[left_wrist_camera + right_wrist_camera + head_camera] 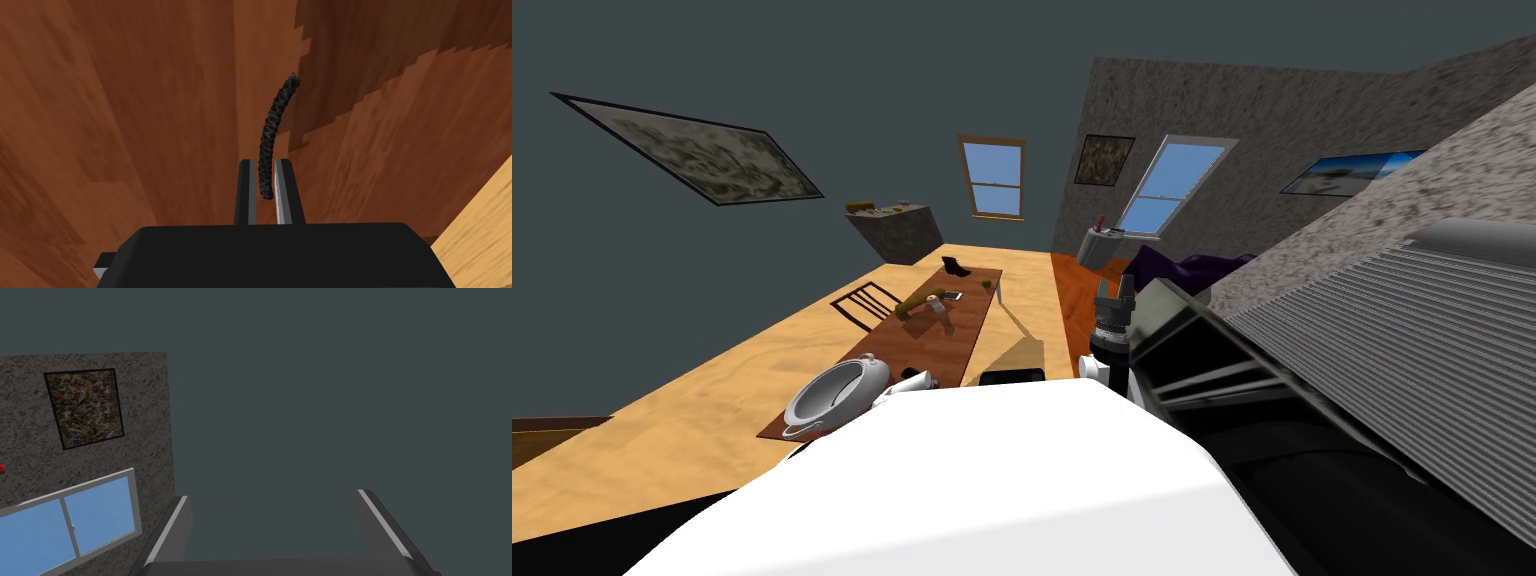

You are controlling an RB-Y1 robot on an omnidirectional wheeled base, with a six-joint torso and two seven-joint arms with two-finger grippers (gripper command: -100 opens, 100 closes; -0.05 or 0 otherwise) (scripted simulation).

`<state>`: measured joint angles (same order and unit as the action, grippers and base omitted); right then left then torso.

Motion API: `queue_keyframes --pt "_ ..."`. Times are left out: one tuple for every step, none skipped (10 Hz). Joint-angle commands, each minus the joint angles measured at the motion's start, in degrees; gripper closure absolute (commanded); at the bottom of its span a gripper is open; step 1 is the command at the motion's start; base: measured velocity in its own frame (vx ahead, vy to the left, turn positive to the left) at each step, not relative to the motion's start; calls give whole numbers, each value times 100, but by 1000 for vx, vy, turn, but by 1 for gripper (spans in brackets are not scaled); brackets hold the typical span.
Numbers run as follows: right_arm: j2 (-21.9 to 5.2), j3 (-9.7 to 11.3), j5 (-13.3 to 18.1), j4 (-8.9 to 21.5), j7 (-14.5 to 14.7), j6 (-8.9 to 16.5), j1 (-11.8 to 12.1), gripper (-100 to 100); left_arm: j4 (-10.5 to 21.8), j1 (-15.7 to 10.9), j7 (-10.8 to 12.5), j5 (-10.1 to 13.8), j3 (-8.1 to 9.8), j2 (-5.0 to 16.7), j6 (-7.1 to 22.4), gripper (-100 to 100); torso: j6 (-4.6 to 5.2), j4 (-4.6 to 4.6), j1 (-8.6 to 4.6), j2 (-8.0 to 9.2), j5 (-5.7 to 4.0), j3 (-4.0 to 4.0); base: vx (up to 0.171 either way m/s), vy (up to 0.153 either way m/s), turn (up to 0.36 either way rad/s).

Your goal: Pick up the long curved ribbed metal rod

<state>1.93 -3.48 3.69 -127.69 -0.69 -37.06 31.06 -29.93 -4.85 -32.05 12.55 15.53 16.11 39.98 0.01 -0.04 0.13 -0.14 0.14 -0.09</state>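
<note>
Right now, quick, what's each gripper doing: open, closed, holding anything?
Left gripper: shut on the dark curved ribbed rod.
Right gripper: open, holding nothing.

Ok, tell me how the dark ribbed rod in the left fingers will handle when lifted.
The rod is probably stiff: it holds one smooth curve beyond the fingers. Its ribbed surface should resist slipping. Gripped near one end by thin fingers, the long free part may pivot or swing over the brown table.
</note>
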Motion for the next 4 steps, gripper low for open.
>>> queue_keyframes --pt "0 0 0 0 0 0 0 0 -286 108 5 -12 6 -8 179 100 0 0 0 0 0 0 -10 -24 3" --pt "0 0 0 0 0 0 0 0 -349 104 -43 10 37 25 253 100 1 0 6 -2 1 -1 -10 -23 6" --pt "0 0 0 0 0 0 0 0 -339 133 -20 2 23 3 208 100 1 0 8 -3 1 -1 -4 -11 3" --pt "0 0 0 0 0 0 0 0 -359 137 -25 3 25 6 231 0 2 -1 12 -5 3 -3 0 0 0"
